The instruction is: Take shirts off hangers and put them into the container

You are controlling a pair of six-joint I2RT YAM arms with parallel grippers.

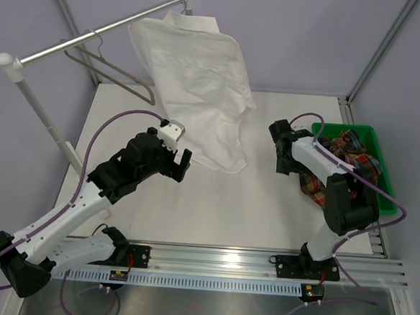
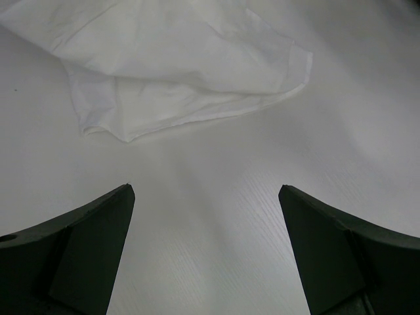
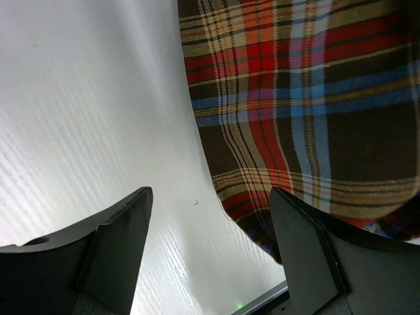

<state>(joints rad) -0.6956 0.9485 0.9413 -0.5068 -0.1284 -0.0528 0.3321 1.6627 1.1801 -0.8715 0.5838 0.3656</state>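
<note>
The off-white shirt (image 1: pixel 201 77) hangs from the silver rail, and its hem (image 2: pixel 184 65) rests on the table. One bare wire hanger (image 1: pixel 115 73) hangs on the rail to its left. The plaid shirt (image 1: pixel 348 156) lies in the green container (image 1: pixel 376 134) and spills over the container's left rim onto the table (image 3: pixel 302 98). My left gripper (image 1: pixel 179 165) (image 2: pixel 207 190) is open, well above the table just short of the white hem. My right gripper (image 1: pixel 287 165) (image 3: pixel 211 191) is open beside the plaid edge, holding nothing.
The silver rail (image 1: pixel 96 38) stands on a white post (image 1: pixel 43 117) at the back left. A metal track (image 1: pixel 224 259) runs along the table's near edge. Enclosure frame bars (image 1: pixel 380 50) rise at the back right.
</note>
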